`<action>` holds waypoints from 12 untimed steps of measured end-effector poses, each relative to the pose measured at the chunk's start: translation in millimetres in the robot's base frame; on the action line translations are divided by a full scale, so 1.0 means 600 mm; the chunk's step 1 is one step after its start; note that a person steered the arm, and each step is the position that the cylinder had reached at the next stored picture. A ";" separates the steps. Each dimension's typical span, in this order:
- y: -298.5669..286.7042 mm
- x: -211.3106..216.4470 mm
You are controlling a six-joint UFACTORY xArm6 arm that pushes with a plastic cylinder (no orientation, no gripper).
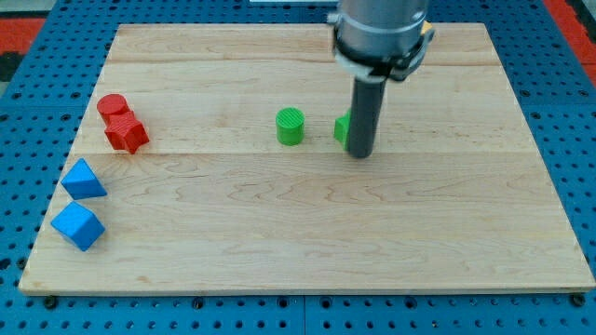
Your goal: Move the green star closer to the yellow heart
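The green star (pixel 343 128) lies near the middle of the board, and only its left part shows from behind my rod. My tip (pixel 361 154) rests on the board right against the star's lower right side. A small sliver of yellow (pixel 427 33) shows at the right edge of the arm near the view's top. It may be the yellow heart, but its shape is hidden by the arm.
A green cylinder (pixel 291 127) stands left of the star. A red cylinder (pixel 112 106) and a red star (pixel 125 133) sit at the left. Two blue blocks (pixel 83 180) (pixel 77 226) lie near the board's lower left edge.
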State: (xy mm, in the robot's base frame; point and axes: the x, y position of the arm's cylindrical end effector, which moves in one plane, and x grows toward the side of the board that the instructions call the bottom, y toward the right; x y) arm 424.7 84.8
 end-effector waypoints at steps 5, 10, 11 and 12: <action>0.014 0.046; 0.072 -0.033; -0.027 -0.053; -0.044 -0.118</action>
State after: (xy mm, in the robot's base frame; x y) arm 353.9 58.3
